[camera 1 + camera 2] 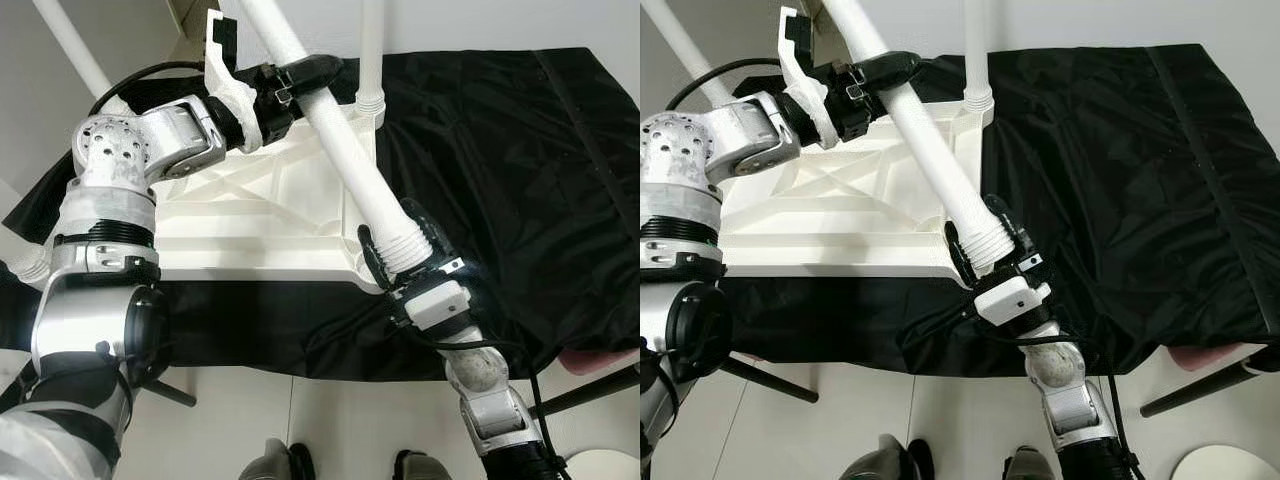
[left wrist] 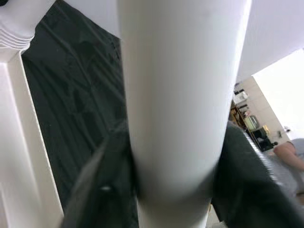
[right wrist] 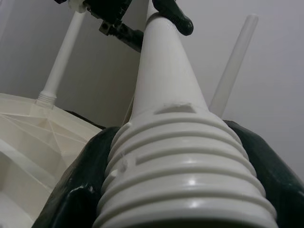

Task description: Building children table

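Observation:
An upside-down white plastic tabletop (image 1: 260,215) lies on a black cloth. A long white table leg (image 1: 345,150) slants across it, and its threaded end (image 3: 185,166) is at the tabletop's near right corner. My right gripper (image 1: 402,245) is shut on that threaded end from below. Higher up the shaft, my left gripper (image 1: 305,80) is shut on the same leg (image 2: 180,95), with one black finger (image 2: 247,180) pressed to its side. Two other legs stand upright in the far right corner (image 1: 372,60) and the far left corner (image 1: 70,45).
The black cloth (image 1: 500,150) covers the table and hangs over its near edge. Black stand legs (image 1: 590,390) stick out below on the tiled floor, near my feet (image 1: 280,462). A person (image 2: 289,152) sits far off in the left wrist view.

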Tool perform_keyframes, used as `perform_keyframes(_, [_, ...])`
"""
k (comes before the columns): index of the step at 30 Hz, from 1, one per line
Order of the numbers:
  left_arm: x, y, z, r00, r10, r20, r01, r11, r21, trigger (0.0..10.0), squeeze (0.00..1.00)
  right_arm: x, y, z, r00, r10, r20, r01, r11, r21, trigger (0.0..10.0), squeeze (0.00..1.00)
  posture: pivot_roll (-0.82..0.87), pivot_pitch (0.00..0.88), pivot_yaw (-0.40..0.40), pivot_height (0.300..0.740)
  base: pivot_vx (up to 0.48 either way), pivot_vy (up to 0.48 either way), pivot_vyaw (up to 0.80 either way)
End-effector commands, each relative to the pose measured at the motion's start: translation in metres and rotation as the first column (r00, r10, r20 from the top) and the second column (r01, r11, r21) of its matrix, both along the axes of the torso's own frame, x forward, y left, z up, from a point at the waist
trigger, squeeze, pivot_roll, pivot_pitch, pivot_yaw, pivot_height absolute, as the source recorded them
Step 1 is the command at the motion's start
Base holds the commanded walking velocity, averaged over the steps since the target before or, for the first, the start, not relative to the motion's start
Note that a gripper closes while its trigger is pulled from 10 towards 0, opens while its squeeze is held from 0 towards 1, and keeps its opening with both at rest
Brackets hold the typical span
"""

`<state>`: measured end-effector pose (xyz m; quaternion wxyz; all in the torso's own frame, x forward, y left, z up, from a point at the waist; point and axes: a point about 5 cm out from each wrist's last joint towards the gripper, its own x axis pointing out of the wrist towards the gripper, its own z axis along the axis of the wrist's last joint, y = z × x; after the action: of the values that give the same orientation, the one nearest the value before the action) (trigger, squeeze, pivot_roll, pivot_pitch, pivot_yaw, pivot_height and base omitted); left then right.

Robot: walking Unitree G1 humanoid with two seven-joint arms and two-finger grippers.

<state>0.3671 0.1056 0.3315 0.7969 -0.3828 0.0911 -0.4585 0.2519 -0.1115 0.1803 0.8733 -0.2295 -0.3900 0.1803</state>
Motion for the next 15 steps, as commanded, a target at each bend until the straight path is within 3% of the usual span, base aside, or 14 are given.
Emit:
perform_keyframes(1, [-0.005, 0.003, 0.015, 0.989, -0.088, 0.118, 0.098, 0.992, -0.082, 0.0, 0.0, -0.003, 0.009, -0.005, 0.999, 0.044, 0.0, -0.044, 0.998, -0.034, 10.0, 0.0, -0.1, 0.161, 0.189, 0.74, 0.0, 0.0, 0.0])
perform_keyframes(11, [-0.006, 0.006, 0.02, 0.988, -0.086, 0.129, 0.1, 0.99, -0.099, 0.0, 0.0, 0.001, 0.006, -0.006, 0.999, 0.031, -0.017, -0.031, 0.999, 0.011, 10.0, 0.0, -0.1, 0.148, 0.182, 0.74, 0.0, 0.0, 0.0])
perform_keyframes(12, [-0.005, 0.006, 0.021, 0.988, -0.083, 0.13, 0.096, 0.99, -0.099, 0.0, 0.0, 0.001, 0.004, -0.005, 0.999, 0.029, -0.03, -0.028, 0.999, 0.044, 10.0, 1.0, -0.1, 0.146, 0.181, 0.74, 0.0, 0.0, 0.0])
perform_keyframes(14, [-0.005, 0.007, 0.022, 0.988, -0.08, 0.13, 0.094, 0.991, -0.1, 0.0, 0.0, 0.002, 0.002, -0.005, 0.999, 0.028, -0.04, -0.025, 0.997, 0.069, 10.0, 1.0, -0.1, 0.146, 0.181, 0.74, 0.0, 0.0, 0.0])
perform_keyframes(15, [-0.005, 0.007, 0.022, 0.989, -0.073, 0.129, 0.085, 0.992, -0.09, 10.0, 0.0, 0.003, -0.001, -0.005, 0.998, 0.017, -0.065, -0.009, 0.994, 0.11, 10.0, 1.0, -0.1, 0.149, 0.175, 0.74, 0.0, 0.0, 0.0])
